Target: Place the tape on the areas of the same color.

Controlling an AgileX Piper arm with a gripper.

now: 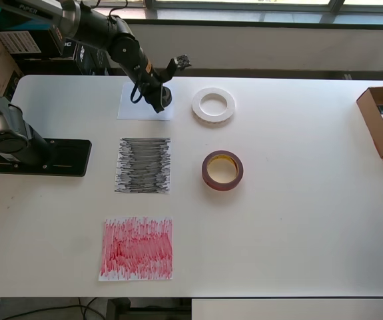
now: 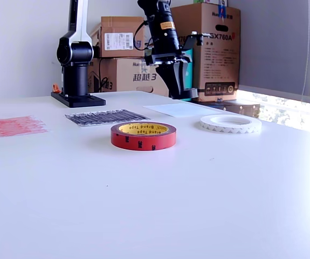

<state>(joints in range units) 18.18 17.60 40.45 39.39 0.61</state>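
The black pincer (image 1: 162,101) is hanging over the plain white paper sheet (image 1: 134,105); how far open, and whether it holds anything, I cannot tell. The flat white tape ring (image 1: 214,106) is lying just to its right in the overhead view, off the sheet.

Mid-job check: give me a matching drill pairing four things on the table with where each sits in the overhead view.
Things:
1. white tape roll
2. red tape roll
3. red sheet
4. claw

Places:
A. nearest the bottom edge
B. over the white sheet
C. on bare table, right of the white sheet
D. on bare table, right of the black sheet

Pairs: 1-C, 2-D, 3-A, 4-B
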